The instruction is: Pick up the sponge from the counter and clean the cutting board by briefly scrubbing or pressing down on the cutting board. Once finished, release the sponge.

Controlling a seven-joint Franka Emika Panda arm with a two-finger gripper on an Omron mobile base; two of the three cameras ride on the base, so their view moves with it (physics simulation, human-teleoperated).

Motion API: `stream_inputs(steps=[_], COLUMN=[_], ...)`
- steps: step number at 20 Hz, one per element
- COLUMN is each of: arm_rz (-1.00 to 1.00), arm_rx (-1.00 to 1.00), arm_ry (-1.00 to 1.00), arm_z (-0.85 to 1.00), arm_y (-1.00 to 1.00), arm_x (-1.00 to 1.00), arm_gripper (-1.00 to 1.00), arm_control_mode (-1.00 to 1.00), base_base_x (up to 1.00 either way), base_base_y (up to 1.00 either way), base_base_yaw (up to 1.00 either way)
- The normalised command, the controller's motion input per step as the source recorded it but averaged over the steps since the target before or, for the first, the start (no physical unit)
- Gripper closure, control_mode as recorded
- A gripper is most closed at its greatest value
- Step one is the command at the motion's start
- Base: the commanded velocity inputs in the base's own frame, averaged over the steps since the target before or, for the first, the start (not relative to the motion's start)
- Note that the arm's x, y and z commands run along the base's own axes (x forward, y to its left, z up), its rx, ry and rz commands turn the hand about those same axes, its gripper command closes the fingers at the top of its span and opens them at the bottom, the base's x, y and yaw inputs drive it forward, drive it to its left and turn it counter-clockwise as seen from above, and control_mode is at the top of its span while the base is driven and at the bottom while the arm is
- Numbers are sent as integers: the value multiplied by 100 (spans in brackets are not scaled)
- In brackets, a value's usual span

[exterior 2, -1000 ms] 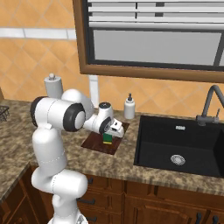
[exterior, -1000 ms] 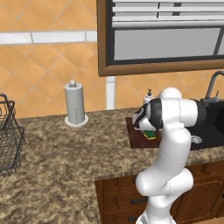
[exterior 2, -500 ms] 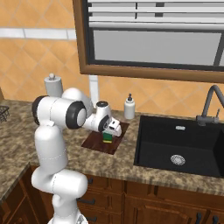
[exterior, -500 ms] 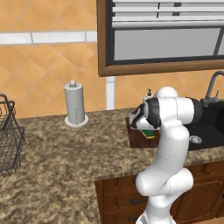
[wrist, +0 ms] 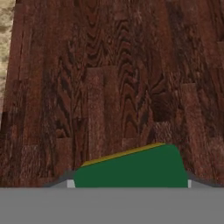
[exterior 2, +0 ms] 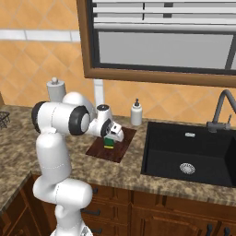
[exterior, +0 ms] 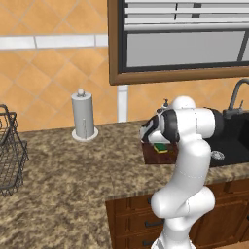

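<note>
The dark reddish-brown cutting board [exterior 2: 98, 150] lies on the speckled granite counter [exterior 2: 129, 171], left of the sink. My gripper [exterior 2: 110, 138] points down over the board and is shut on the sponge [exterior 2: 109, 143], which rests on or just above the wood. In the left base view the sponge [exterior: 160, 147] shows green over yellow under the hand [exterior: 155, 138], on the board [exterior: 148, 151]. In the hand view the sponge's green top [wrist: 131, 170] sits between the fingertips [wrist: 70, 183], with the board's wood grain [wrist: 109, 87] beyond and a strip of counter [wrist: 6, 26] at the upper left.
A black sink basin [exterior 2: 193, 152] with a faucet [exterior 2: 222, 109] lies right of the board. A white soap dispenser [exterior 2: 136, 113] stands behind the board. A paper towel holder [exterior: 83, 116] stands at the back wall, and a wire basket [exterior: 9, 155] sits far left.
The hand with the sponge has shifted slightly across the board, toward the left in the left base view. The grip has not changed.
</note>
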Motion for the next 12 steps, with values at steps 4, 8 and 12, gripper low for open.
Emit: stream_inputs(steps=[4, 8, 12], arm_rz=[0, 0, 0], arm_rx=[0, 0, 1], arm_ry=[0, 0, -2], arm_z=[-36, -54, 23], arm_y=[42, 29, 9], arm_x=[0, 0, -11], arm_gripper=[100, 100, 100], arm_control_mode=[-100, -100, -100], base_base_x=[0, 0, 0], base_base_y=[0, 0, 0], base_base_yaw=[0, 0, 0])
